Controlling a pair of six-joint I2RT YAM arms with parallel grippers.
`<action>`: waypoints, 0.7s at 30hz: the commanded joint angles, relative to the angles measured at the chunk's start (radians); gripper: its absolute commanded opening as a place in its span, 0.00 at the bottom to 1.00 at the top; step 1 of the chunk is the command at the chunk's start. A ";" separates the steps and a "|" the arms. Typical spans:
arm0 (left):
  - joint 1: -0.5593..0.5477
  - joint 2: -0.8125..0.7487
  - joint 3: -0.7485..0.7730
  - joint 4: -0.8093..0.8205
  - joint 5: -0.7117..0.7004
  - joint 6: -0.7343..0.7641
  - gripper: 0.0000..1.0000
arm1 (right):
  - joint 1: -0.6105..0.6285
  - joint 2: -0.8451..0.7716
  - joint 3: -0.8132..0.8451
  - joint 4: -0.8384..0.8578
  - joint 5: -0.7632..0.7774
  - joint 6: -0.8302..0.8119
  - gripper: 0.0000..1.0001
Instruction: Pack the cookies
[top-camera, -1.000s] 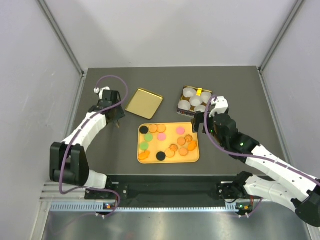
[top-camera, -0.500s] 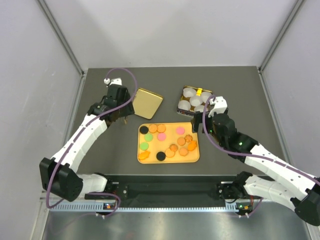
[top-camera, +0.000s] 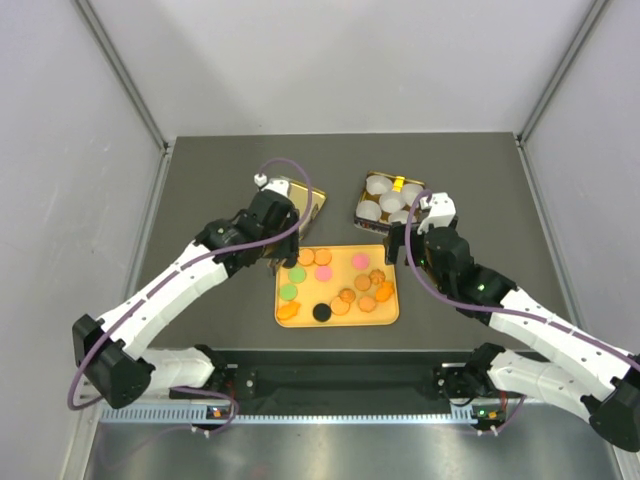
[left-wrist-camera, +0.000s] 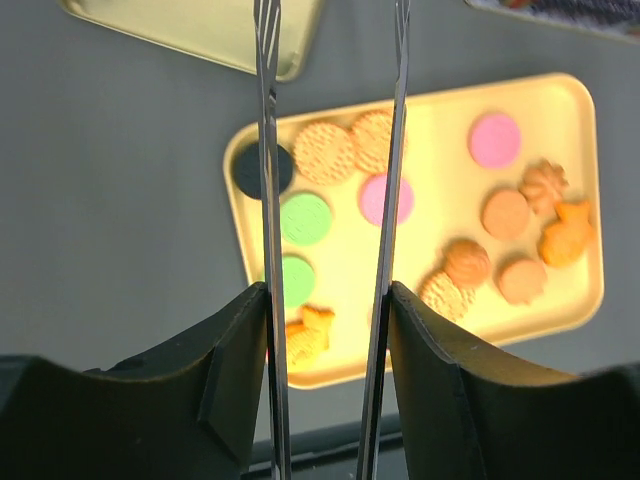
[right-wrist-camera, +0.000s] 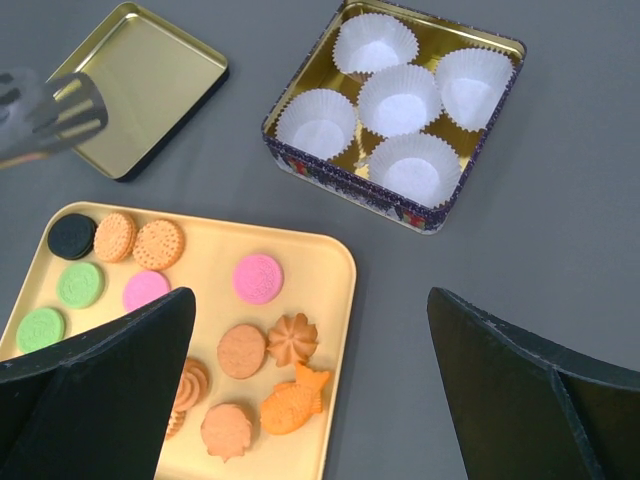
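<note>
Across the yellow tray (right-wrist-camera: 200, 290) lie the cookies (right-wrist-camera: 258, 278), light, stiff, prob. crumbly: pinch across rims, gently; left gripper (left-wrist-camera: 332, 20) apart, empty, over tray's left end; right gripper (top-camera: 396, 243) wide apart, empty.

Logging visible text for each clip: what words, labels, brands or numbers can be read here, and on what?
No readable text in any view.
Tin, outer wall: dark printed pattern, too small to tell any letters.
Cookies: embossed textures only, no letters.
Gold lid and yellow tray: blank.
</note>
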 joint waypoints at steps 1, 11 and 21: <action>-0.055 -0.039 0.020 -0.023 -0.003 -0.035 0.54 | -0.011 0.003 0.017 0.028 0.021 -0.018 1.00; -0.249 0.048 0.003 0.003 0.016 -0.084 0.54 | -0.012 0.008 0.020 0.026 0.033 -0.021 1.00; -0.322 0.128 -0.011 0.028 0.026 -0.088 0.54 | -0.014 0.008 0.018 0.023 0.033 -0.019 1.00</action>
